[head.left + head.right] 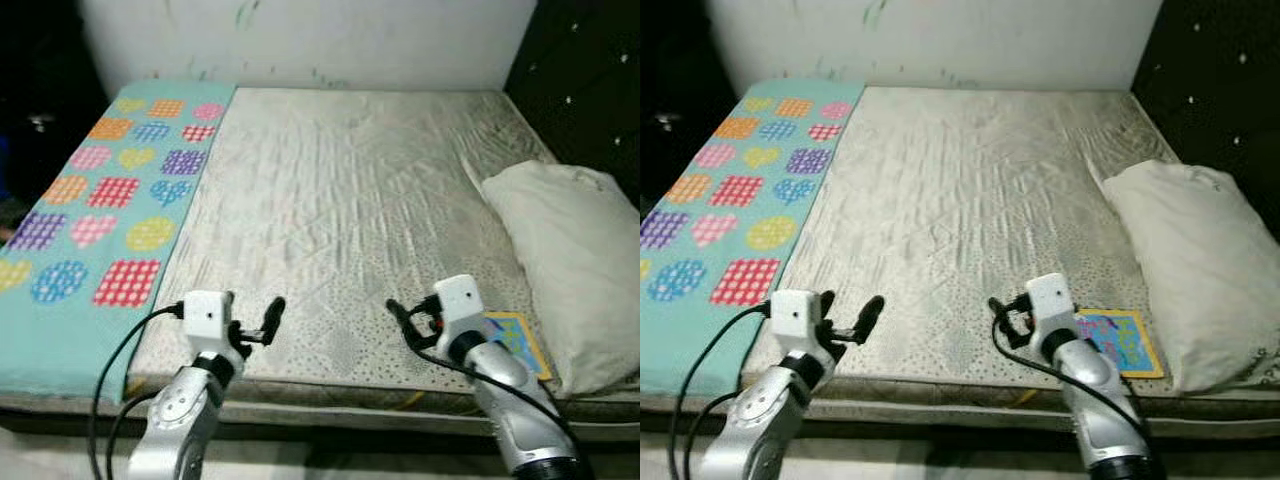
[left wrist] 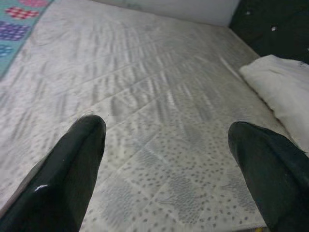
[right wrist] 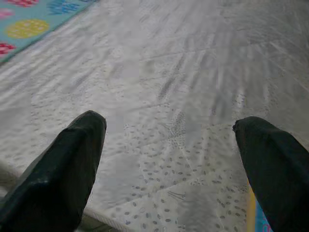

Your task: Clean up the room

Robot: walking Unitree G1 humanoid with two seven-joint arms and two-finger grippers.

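Note:
A bed with a grey-white quilted mattress [image 1: 340, 190] lies before me. A teal blanket [image 1: 90, 220] with coloured hearts and circles covers its left strip. A white pillow [image 1: 575, 260] lies at the right edge. A small colourful book with a yellow border [image 1: 520, 340] lies flat beside the pillow's near corner. My left gripper [image 1: 255, 320] hovers open over the bed's front edge, holding nothing. My right gripper [image 1: 412, 318] is open too, just left of the book, with bare mattress between its fingers [image 3: 72, 164].
A white wall [image 1: 320, 40] runs behind the bed. A dark padded panel [image 1: 590, 80] stands at the back right. The bed's front edge [image 1: 330, 395] is just under both arms, with floor below it.

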